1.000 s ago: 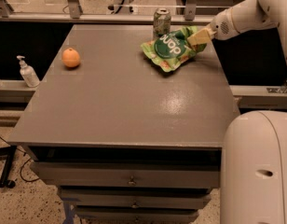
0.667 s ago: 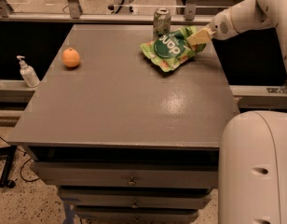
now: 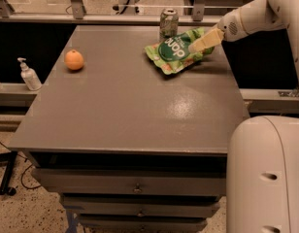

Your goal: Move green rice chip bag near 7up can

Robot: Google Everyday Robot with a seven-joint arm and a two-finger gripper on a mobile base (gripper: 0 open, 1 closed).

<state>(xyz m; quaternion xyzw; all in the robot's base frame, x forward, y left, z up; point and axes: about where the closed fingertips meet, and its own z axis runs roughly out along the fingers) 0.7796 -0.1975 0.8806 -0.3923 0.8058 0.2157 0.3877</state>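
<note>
The green rice chip bag (image 3: pixel 174 52) lies on the grey table (image 3: pixel 130 106) at the far right, light green with a dark green circle and white letters. The 7up can (image 3: pixel 168 22) stands upright right behind it at the table's back edge, about touching the bag's far side. My gripper (image 3: pixel 204 40) reaches in from the right on the white arm and rests at the bag's right end, over its upper right corner.
A round orange fruit (image 3: pixel 74 59) sits on the table's left side. A white pump bottle (image 3: pixel 29 74) stands on a ledge left of the table. Drawers (image 3: pixel 135 188) are below the table front. The robot's white body (image 3: pixel 266 174) fills the lower right.
My gripper has opened wide and let go of the bag; the gripper and the bag stay at the same place beside the can.
</note>
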